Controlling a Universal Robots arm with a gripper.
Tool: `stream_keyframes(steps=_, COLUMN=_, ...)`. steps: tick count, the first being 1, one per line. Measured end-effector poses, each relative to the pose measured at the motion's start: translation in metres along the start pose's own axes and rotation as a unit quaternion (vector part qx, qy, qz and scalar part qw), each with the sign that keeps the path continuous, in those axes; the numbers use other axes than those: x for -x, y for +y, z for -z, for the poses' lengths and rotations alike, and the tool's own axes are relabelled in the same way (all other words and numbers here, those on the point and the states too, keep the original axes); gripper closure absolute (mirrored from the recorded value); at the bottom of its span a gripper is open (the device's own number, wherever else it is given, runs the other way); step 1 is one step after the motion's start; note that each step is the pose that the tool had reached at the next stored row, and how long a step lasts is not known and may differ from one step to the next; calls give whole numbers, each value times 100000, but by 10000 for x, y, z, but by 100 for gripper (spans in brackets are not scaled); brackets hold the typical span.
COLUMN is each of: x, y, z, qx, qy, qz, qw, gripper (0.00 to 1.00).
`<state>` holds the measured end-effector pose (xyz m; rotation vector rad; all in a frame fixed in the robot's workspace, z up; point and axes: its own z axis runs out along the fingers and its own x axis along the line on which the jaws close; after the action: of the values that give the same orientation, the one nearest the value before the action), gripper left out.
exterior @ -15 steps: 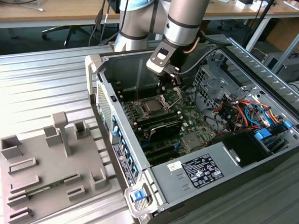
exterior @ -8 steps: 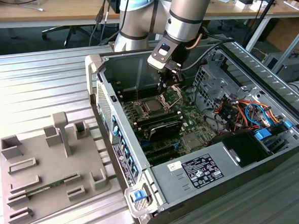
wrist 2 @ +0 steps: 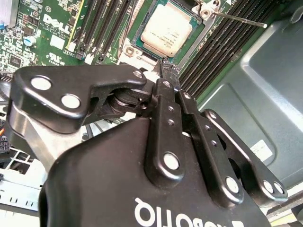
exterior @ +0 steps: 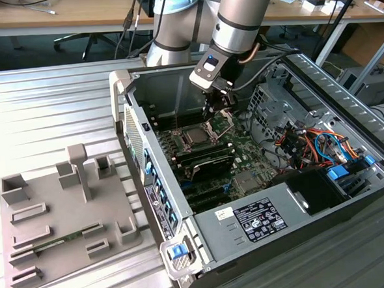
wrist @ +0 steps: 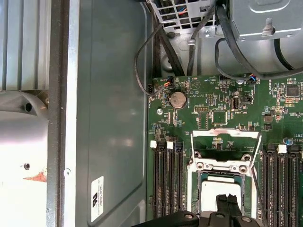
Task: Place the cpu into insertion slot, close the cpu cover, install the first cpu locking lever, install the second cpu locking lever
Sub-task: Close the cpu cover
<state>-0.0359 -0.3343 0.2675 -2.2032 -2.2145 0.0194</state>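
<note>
counts | robot arm [exterior: 236, 17]: 1 | gripper [exterior: 217, 108]: 1 | computer case [exterior: 346, 102]: 1 | motherboard [exterior: 245, 157]: 1 | cpu [wrist 2: 165, 28]: 1 | cpu cover [wrist: 226, 133]: 1 | coin battery [wrist: 177, 100]: 1 | power supply [exterior: 262, 218]: 1 | grey fixture plate [exterior: 53, 218], exterior view's left: 1

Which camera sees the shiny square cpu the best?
The second wrist view: the cpu shows its silver top plainly, sitting in its socket. In the first wrist view the gripper covers part of it. In the exterior view it is just a tiny grey square.
</note>
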Motion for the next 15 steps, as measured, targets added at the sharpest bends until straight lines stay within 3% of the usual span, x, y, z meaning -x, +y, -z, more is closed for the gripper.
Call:
stream_keyframes(steps=6, x=0, y=106, z=67, qx=-28, qy=1, qz=-15, qw=100000, gripper=89)
stream_keyframes(steps=15, x=0, y=151, z=69, qx=-57, qy=0, qz=-14, qw=100000, gripper=89)
